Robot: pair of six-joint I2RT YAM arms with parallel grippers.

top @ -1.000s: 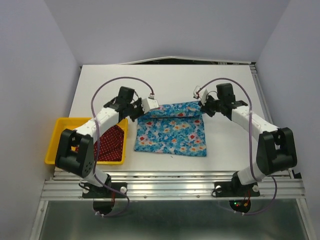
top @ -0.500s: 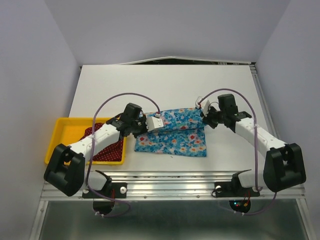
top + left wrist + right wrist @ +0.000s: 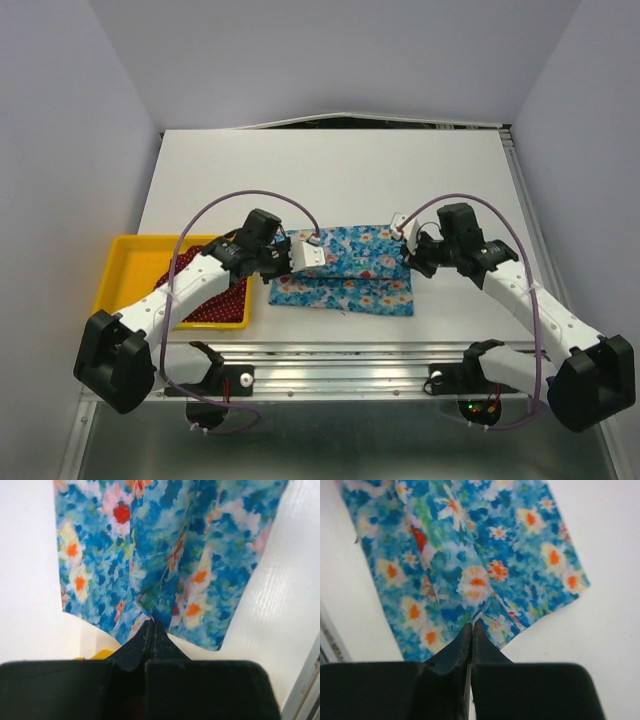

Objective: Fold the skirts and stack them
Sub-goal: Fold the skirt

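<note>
blue skirt (image 3: 350, 282) folded nearer, pinched by left gripper (image 3: 151, 629) and right gripper (image 3: 471, 628).

Yellow tray (image 3: 128, 262): left of the left gripper (image 3: 316, 243), close beside it, at the table's near edge. White table (image 3: 330, 170) runs far beyond the gripper. Aluminium rail (image 3: 340, 372) on its near side.

We see a left arm (image 3: 190, 285) and a right arm (image 3: 520, 290) built alike, with white tubular links between chunky black joints. A thin purple cable (image 3: 250, 194) runs in a loop along each arm, and each stands on a black base (image 3: 470, 372). Up close, our fingers (image 3: 137, 645) are matte black and taper from a broad black block to a thin wedge.
</note>
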